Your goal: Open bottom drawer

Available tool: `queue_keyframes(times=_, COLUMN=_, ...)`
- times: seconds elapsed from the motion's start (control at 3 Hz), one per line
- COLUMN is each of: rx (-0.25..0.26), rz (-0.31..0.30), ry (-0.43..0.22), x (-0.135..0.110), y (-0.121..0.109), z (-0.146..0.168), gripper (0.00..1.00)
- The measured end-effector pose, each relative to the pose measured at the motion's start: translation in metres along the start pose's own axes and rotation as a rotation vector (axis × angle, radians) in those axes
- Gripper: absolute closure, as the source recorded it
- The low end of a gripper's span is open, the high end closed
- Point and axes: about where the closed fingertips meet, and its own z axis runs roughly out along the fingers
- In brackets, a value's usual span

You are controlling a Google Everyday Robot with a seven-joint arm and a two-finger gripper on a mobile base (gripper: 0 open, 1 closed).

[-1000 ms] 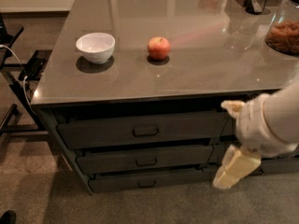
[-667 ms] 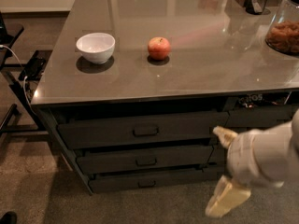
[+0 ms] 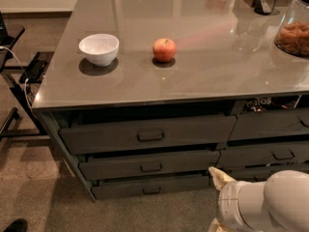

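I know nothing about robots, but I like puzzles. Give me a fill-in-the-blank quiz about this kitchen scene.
1. On the countertop, the white bowl sits to the left of a red ____.
2. The wide stack below them holds ____ drawers.
3. The gripper hangs at the lower ____ of the picture, beside the bottom drawer.

Missing words: apple; three; right.

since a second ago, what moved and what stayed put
The hand dropped lower and slightly left, and is now at the bottom right, beside the bottom drawer, gripping nothing. The drawers, bowl and apple stayed as they were.
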Motion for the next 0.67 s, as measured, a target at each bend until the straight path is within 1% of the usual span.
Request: queue_keyframes(times=0.67, rx=0.011, rz=0.007, ry=0.009, x=0.0019, y=-0.0047, z=0.0054, gripper=0.00)
